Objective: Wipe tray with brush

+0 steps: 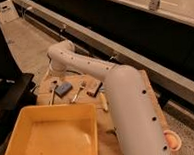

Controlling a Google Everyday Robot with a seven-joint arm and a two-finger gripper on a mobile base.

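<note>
The big yellow-orange tray (25, 142) sits at the front left of the wooden table. Behind it, the slim grey brush (52, 93) lies flat on the table near the back left corner. My white arm reaches from the lower right across the table and bends down at the back left. Its gripper (51, 75) hangs well above the brush's far end, mostly hidden by the wrist, open and holding nothing.
Beside the brush lie a blue block (63, 88), a silver fork (77, 92) and a brown-and-tan block (95, 88). An orange bowl (172, 140) peeks out behind my arm at the right. A dark counter (11, 93) stands to the left and a long rail (155, 68) runs behind.
</note>
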